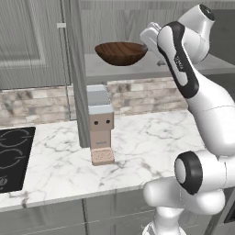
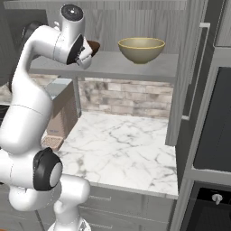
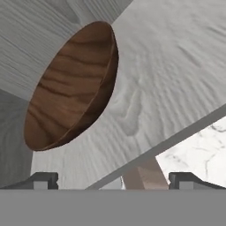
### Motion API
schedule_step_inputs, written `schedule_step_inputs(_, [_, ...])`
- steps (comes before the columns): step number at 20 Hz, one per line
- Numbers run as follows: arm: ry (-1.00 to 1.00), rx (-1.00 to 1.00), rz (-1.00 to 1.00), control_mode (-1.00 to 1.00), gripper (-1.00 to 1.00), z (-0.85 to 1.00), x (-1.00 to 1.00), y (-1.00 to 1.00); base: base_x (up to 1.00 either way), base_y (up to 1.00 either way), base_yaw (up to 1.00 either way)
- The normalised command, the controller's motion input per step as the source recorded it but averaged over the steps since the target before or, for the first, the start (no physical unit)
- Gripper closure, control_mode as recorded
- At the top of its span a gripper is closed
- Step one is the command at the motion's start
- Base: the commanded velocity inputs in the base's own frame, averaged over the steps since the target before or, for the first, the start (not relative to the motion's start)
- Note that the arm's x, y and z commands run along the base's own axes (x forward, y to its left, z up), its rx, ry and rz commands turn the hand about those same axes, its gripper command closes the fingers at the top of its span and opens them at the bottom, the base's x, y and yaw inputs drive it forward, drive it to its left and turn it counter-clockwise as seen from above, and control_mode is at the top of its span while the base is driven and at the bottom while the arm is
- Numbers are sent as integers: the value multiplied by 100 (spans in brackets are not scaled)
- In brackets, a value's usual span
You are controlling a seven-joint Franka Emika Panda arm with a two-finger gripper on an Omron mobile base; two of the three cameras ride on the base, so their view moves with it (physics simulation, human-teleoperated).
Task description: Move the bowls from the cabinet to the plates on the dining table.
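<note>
A wide, dark brown wood-grain bowl [image 1: 121,53] rests on the grey shelf [image 1: 137,69] of the open wall cabinet. A deeper pale yellow-olive bowl [image 2: 141,49] stands on the same shelf [image 2: 113,65], further right. My gripper [image 3: 114,181] is open with nothing between its fingertips [image 3: 44,180]. It is raised to shelf height just right of the brown bowl [image 3: 70,88] and faces it. From the right base view the hand [image 2: 83,53] covers most of the brown bowl [image 2: 94,46]. The plates and the dining table are out of view.
Below the cabinet runs a marble counter [image 1: 151,142] with a coffee machine [image 1: 100,126] and a black hob [image 1: 13,156] at the left. An open cabinet door [image 1: 75,73] stands edge-on left of the brown bowl. At the right are another door [image 2: 189,72] and an oven [image 2: 216,135].
</note>
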Motion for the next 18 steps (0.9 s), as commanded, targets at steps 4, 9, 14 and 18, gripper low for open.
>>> schedule_step_inputs(4, [2,0,-1,-100,-100,0,30,0,0,0,0])
schedule_step_inputs(9, [2,0,-2,-100,-100,0,35,0,0,0,0])
schedule_step_inputs(14, [4,0,-1,-100,-100,0,29,0,0,0,0])
schedule_step_inputs(18, [4,0,-2,-100,-100,0,30,0,0,0,0])
